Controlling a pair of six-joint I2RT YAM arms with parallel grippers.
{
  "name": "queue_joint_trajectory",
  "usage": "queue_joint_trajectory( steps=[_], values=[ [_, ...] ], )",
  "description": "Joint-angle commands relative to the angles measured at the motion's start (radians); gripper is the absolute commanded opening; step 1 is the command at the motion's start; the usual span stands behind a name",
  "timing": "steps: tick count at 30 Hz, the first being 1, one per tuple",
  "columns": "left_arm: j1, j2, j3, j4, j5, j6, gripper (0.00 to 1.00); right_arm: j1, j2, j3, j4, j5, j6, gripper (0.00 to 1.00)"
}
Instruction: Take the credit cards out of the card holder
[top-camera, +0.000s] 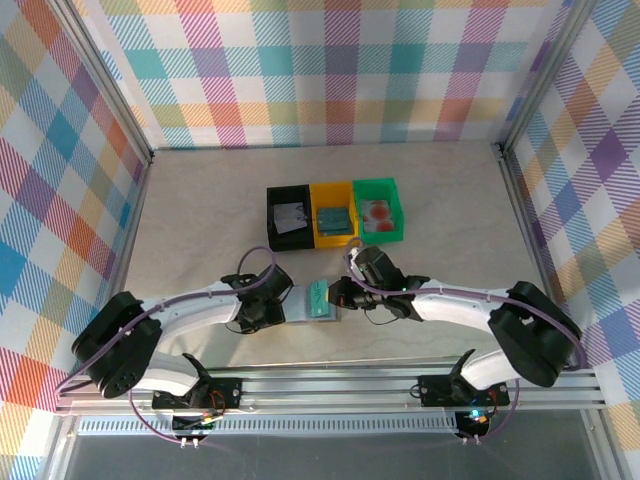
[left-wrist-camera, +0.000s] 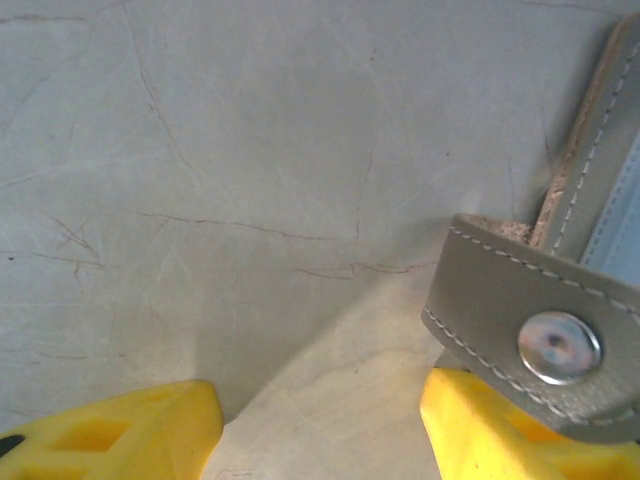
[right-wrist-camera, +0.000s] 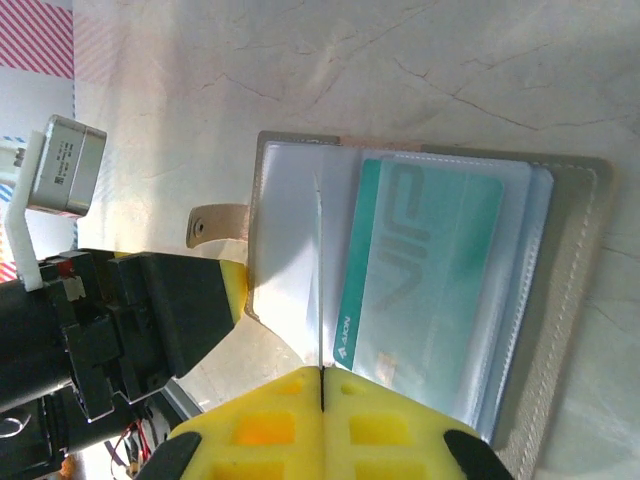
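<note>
Plaid walls (top-camera: 300, 70) on 3 sides, pale veined tabletop (top-camera: 200, 230). Toward the back, well apart from the holder, 3 trays touch side by side:
- black tray (top-camera: 290, 243) w/ a whitish card (top-camera: 290, 215)
- yellow tray (top-camera: 335, 240) w/ a loose teal card (top-camera: 332, 217)
- green tray (top-camera: 382, 236) w/ a reddish card (top-camera: 378, 211)

What crowds the holder is the two wrists themselves, one at each side, so from above little of it shows.

Card holder (top-camera: 320, 298) lies open and flat near the front-centre of the table, btwn the grippers. Grey outer w/ pale stitching, clear blue-grey pocket leaves inside. A pocketed teal card (right-wrist-camera: 420, 280) sits under the plastic, pale lettering showing through.

Left gripper (left-wrist-camera: 320, 430): yellow fingers spread, bare table btwn them, grasping nothing. The holder's snap strap (left-wrist-camera: 500, 300), w/ its metal stud (left-wrist-camera: 560, 347), rests over the tip of one finger.

Right gripper (right-wrist-camera: 322, 400): fingers pressed tight together at the holder's edge. A thin leaf (right-wrist-camera: 318, 260) stands edge-on and runs into the seam btwn them, so it looks pinched. Can't tell if it's a card or a bare sleeve.
</note>
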Motion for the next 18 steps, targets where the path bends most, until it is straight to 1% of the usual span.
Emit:
queue_joint_trajectory(
  steps=[1, 6, 11, 12, 16, 18],
  values=[
    [-0.003, 0.012, -0.062, 0.244, 0.191, 0.044, 0.6, -0.013, -0.055, -0.018, -0.021, -0.002, -0.03, 0.0],
    [0.001, -0.138, -0.076, 0.246, 0.205, 0.086, 0.61, -0.051, -0.154, -0.041, -0.045, -0.019, -0.021, 0.0],
    [0.0, -0.325, -0.101, 0.263, 0.23, 0.124, 0.61, -0.116, -0.269, -0.07, -0.057, -0.058, 0.002, 0.0],
    [0.0, -0.355, -0.106, 0.296, 0.23, 0.128, 0.61, -0.125, -0.286, -0.074, -0.055, -0.068, 0.007, 0.0],
    [0.0, -0.464, -0.129, 0.309, 0.231, 0.135, 0.61, -0.148, -0.34, -0.082, -0.058, -0.101, 0.016, 0.0],
    [0.0, -0.494, -0.162, 0.366, 0.251, 0.114, 0.61, -0.151, -0.359, -0.089, -0.046, -0.115, 0.024, 0.0]
  ],
)
